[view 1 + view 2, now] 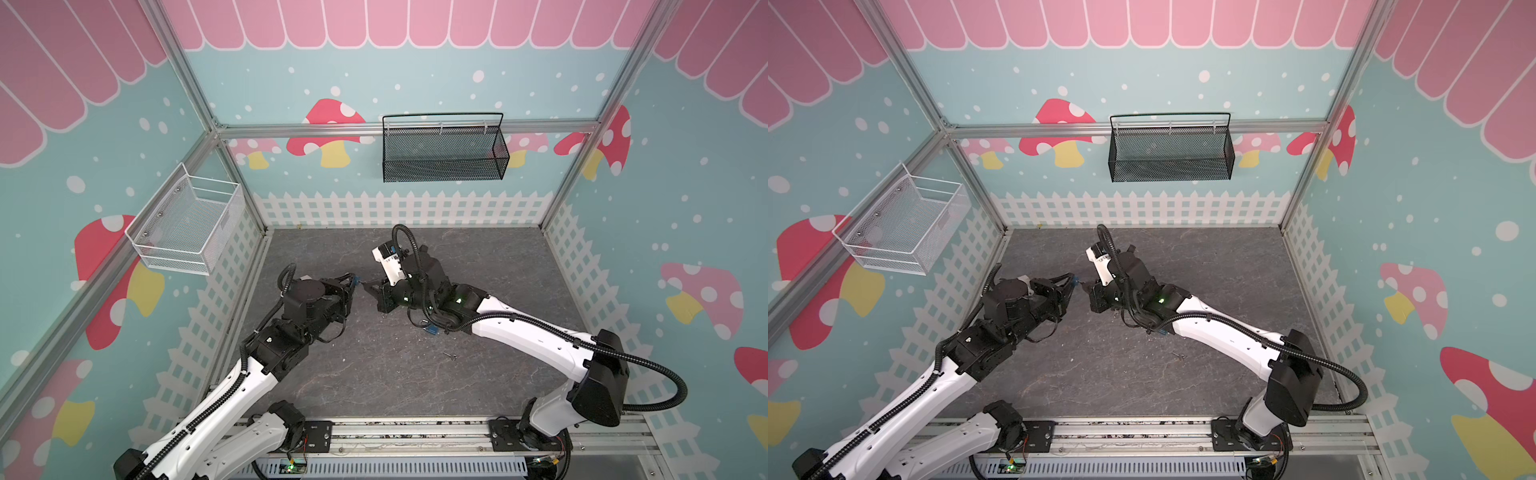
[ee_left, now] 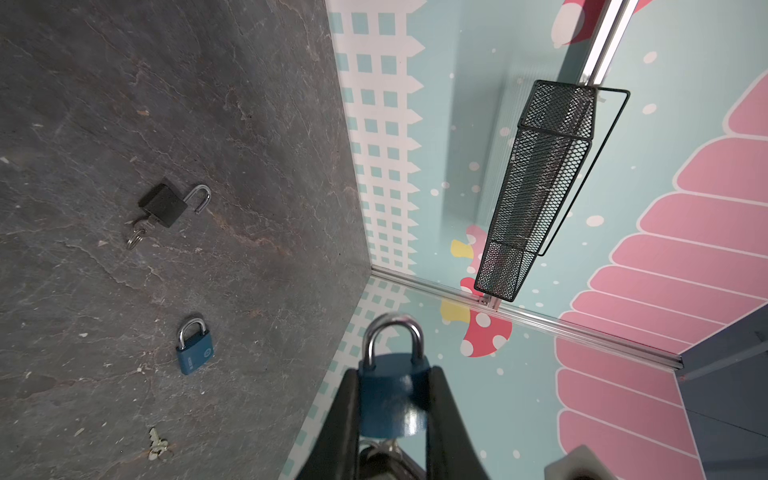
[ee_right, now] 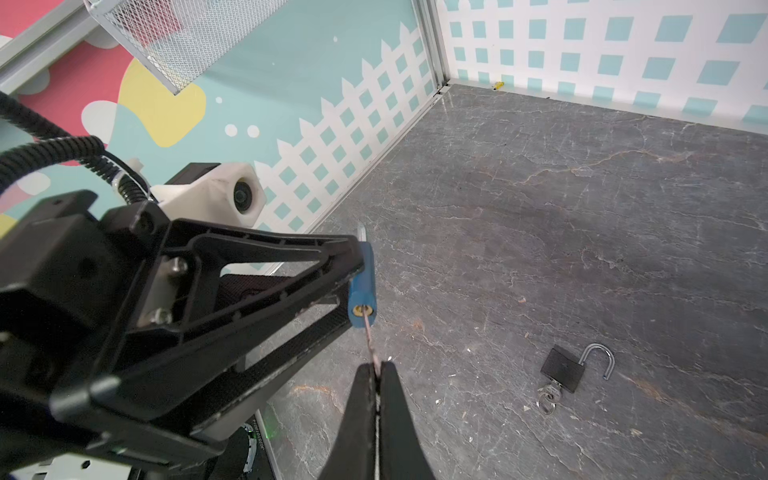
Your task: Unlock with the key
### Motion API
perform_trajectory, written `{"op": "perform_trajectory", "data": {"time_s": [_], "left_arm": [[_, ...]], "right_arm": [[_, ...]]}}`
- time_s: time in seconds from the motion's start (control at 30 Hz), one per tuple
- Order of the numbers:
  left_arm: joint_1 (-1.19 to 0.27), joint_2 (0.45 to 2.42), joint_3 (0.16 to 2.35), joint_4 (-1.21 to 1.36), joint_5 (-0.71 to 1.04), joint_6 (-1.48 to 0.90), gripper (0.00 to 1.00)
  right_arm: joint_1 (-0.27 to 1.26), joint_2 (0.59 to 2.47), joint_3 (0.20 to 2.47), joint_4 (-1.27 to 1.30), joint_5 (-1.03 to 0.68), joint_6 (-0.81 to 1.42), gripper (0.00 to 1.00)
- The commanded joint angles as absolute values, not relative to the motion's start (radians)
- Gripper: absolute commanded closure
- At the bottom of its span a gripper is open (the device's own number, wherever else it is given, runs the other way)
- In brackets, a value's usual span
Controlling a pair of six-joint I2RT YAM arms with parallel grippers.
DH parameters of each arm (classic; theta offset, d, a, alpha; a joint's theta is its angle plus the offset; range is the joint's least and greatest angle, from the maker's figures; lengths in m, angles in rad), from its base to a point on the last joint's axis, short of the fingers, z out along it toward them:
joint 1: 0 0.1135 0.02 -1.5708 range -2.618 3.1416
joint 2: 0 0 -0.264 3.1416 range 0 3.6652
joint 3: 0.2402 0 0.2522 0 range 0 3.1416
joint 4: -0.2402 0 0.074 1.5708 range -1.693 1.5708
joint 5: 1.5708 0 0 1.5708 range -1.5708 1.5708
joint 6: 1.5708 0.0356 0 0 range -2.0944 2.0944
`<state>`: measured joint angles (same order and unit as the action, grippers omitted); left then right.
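Observation:
My left gripper (image 2: pixel 393 374) is shut on a blue padlock (image 2: pixel 392 399) and holds it in the air, its steel shackle (image 2: pixel 392 332) closed. In the right wrist view the padlock (image 3: pixel 362 282) sits between the left fingers with its brass keyhole (image 3: pixel 363 310) facing my right gripper (image 3: pixel 376 368). That gripper is shut on a thin key (image 3: pixel 371 338), whose blade reaches into the keyhole. In both top views the two grippers (image 1: pixel 353 283) (image 1: pixel 368 286) meet tip to tip above the middle of the floor, and the padlock (image 1: pixel 1074 281) shows as a small blue spot.
A black padlock (image 3: pixel 561 370) lies on the grey floor with its shackle open and keys beside it. A second blue padlock (image 2: pixel 194 351) and a loose key (image 2: pixel 156 444) lie nearby. A black mesh basket (image 1: pixel 442 149) and a white wire basket (image 1: pixel 187 220) hang on the walls.

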<state>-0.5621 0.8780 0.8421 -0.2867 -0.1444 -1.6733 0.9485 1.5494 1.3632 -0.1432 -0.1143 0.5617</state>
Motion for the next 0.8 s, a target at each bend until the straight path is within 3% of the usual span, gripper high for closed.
{"op": "perform_trajectory", "data": {"time_s": [0.0,0.47,0.7,0.77], "left_arm": [[-0.558,0.880,0.863,-0.259,-0.120,-1.664,1.00],[-0.694,0.925,0.920,-0.284,-0.194,-1.641,1.00],[-0.715,0.952,0.922,-0.277,-0.201,-1.634,1.00],[-0.692,0.931,0.915,-0.316,-0.197,-1.632,1.00]], "right_arm": [[0.950,1.575,1.393,-0.114,-0.132,0.560,1.00],[0.948,1.630,1.444,-0.102,0.103,0.573,1.00],[0.951,1.595,1.395,0.031,-0.082,0.505,1.00],[0.949,1.551,1.346,-0.029,-0.034,0.524,1.00]]}}
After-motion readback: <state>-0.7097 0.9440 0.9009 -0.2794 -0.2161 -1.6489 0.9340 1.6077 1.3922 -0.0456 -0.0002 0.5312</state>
